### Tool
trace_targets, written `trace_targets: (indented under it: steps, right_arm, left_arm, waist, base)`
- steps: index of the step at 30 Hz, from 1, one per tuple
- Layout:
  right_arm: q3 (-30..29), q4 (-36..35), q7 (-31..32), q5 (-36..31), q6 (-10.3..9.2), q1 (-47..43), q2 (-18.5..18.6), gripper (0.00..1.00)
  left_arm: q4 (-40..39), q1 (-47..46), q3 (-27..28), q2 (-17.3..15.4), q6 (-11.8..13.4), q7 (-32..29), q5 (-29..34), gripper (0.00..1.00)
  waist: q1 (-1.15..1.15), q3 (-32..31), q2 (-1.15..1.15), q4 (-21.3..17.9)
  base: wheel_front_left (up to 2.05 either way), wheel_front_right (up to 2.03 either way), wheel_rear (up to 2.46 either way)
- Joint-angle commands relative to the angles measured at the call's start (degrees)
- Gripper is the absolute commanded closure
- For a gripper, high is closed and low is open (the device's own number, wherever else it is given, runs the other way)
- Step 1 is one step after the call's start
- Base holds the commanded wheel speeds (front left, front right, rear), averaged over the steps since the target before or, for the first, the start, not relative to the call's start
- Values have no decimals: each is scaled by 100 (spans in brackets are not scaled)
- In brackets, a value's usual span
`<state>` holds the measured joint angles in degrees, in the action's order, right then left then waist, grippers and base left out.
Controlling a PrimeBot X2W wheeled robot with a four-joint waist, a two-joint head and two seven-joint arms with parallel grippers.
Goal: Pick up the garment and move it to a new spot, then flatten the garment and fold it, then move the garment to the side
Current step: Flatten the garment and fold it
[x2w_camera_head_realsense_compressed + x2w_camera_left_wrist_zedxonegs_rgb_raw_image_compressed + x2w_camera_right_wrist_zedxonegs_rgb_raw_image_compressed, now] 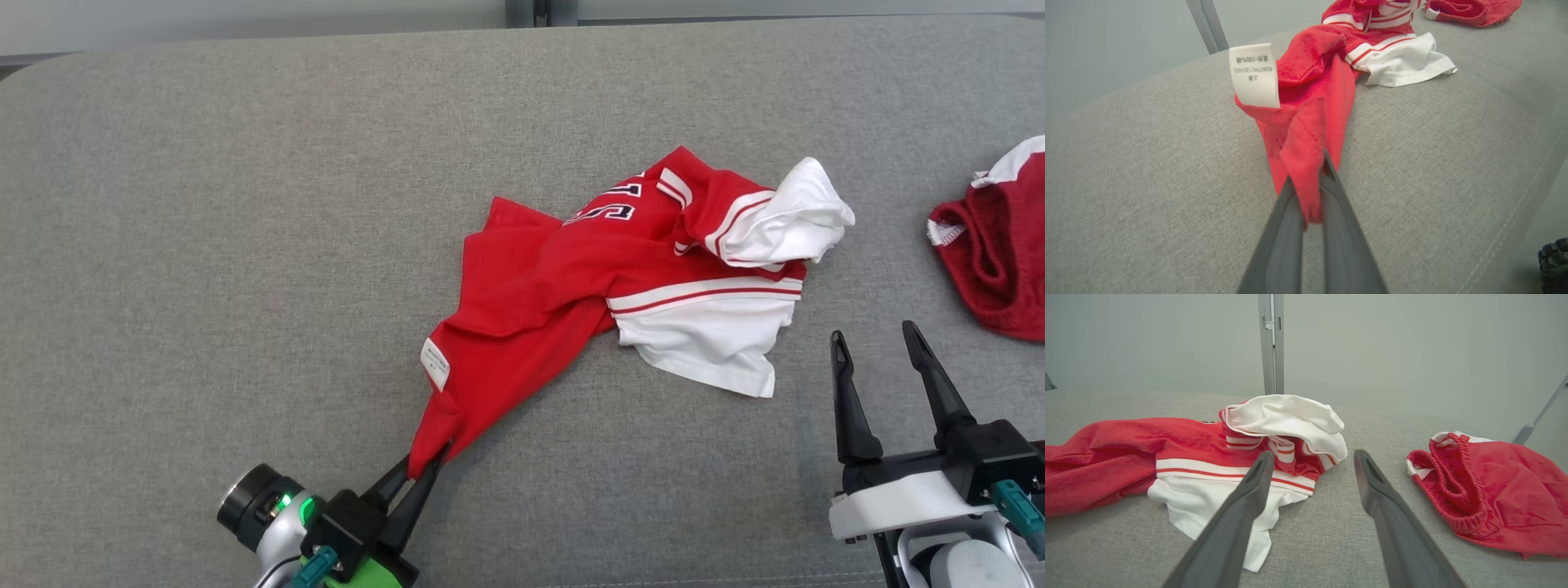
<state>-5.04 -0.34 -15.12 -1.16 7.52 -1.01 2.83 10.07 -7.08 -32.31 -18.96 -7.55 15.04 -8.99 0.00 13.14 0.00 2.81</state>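
1. Your left tool (426, 465) sits by the bench's (204, 204) near edge, left of middle. It is clenched on a thin pinch of the garment's (555, 286) red corner. With so little cloth between the fingers, I judge a sharp pull could slip it free.
2. The label (435, 363) hangs just beyond that grip. If you regrasp there, you may catch the label rather than the cloth, and it could tear.
3. The garment lies crumpled about mid-bench, with a red tail drawn out to the left tool. Dragging it instead of lifting would likely rub it on the bench's cloth cover. That would tighten the creases and make flattening harder.
4. The white wad (796, 216) is heaped on the garment's right end. On a fast move it could flop under the body and hide a layer.
5. Your right tool (873, 331) is released and holds nothing. It stands by the near edge, right of the garment, near the white hem (710, 351) but apart from it. Closing early would grab nothing.
6. The smaller red piece (1000, 269) lies toward the bench's right end, apart from the garment. A wide sweep could snag it, or you could grab it by mistake.
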Motion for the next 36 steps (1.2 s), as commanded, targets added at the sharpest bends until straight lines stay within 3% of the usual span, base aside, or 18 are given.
trace_targets:
  steps: [1, 3, 10, 12, 14, 16, 27, 36]
  right_arm:
    - [2, 8, -3, -41, -7, 34, 15, 0]
    - [9, 16, -3, -43, -7, 58, 15, 0]
    - [44, 59, -2, 14, -7, 33, 15, 0]
    - [43, 65, -2, 25, -7, 35, 15, 0]
    - [27, 72, -3, 30, -7, 41, 15, 0]
    - [-5, 72, -2, 34, -7, 49, 15, 0]
    - [-24, 45, -3, 54, -7, -19, 15, 0]
    - [7, 80, -2, 40, -7, -4, 15, 0]
  left_arm:
    - [45, 77, 75, 13, 17, 15, 42, 96]
    - [197, 151, 236, 138, 16, 15, 44, 74]
    - [662, 427, 870, 404, 15, 16, -2, 62]
    - [801, 490, 978, 461, 15, 15, -2, 55]
    - [882, 507, 1133, 512, 15, 15, -39, 22]
    - [899, 537, 1325, 609, 15, 15, -57, 0]
    - [79, 1194, 2410, 1123, 15, 15, -62, 0]
    - [722, 992, 2420, 1254, 14, 16, -938, 0]
  waist:
    - [0, 24, 0, 23]
    - [0, 38, 0, 25]
    - [0, 31, 0, -48]
    - [0, 34, 0, -69]
    - [0, 32, 0, -83]
    - [0, 24, 0, -88]
    - [0, -47, 0, -143]
    - [0, -42, 0, -134]
  base:
    - [0, 0, 0]
    - [0, 0, 0]
    - [0, 0, 0]
    - [0, 0, 0]
    - [0, 0, 0]
    - [0, 0, 0]
    - [0, 0, 0]
    - [0, 0, 0]
